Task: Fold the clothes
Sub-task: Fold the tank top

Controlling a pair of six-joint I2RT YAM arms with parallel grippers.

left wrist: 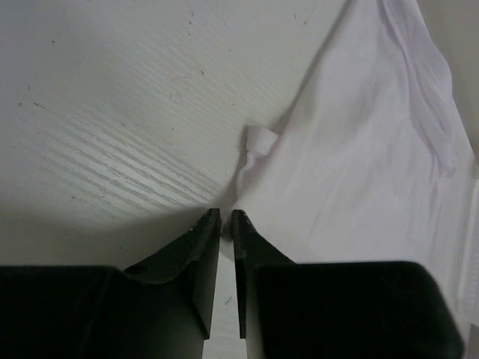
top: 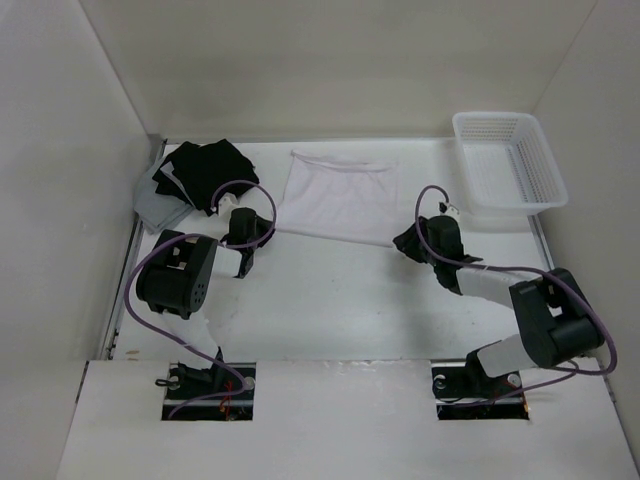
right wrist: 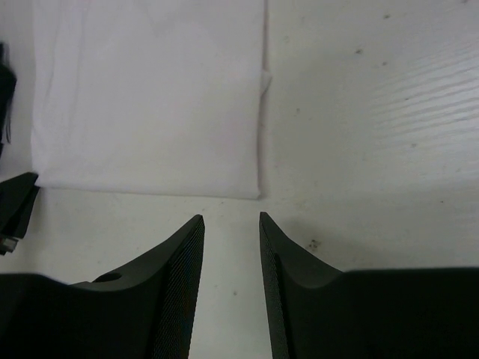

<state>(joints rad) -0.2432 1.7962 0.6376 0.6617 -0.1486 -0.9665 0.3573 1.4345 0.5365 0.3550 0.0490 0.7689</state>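
Left pincer (left wrist: 226,215) has its two dark jaws drawn almost together, only a thin slit between them, with the tips right at the near left corner of the white garment (top: 335,195); whether any cloth is caught between them cannot be told. Right pincer (right wrist: 230,218) stands partly open and holds nothing, hovering over bare worktop (top: 330,300) just short of the garment's near right corner.

White garment lies flat at the middle back of the worktop, between the two pincers. It forms a tidy four-sided shape with straight edges and square near corners, so at least one fold looks done already. It is wide for a finished bundle – a judgement only – so one or more folds probably remain, and neither pincer has lifted an edge yet.

Fabric is thin, soft and plain white, with faint creases and a slightly wavy far edge. A small tab (left wrist: 258,138) sticks out from one side edge. Pincer jaws are matt black and taper to blunt tips, with fine ribbing on the inner faces in the right wrist view. Worktop is pale, with a light grain and small specks.

Back left sit crumpled black garments (top: 205,172) on a grey cloth (top: 160,210) – back right, a white plastic mesh basket (top: 510,210)
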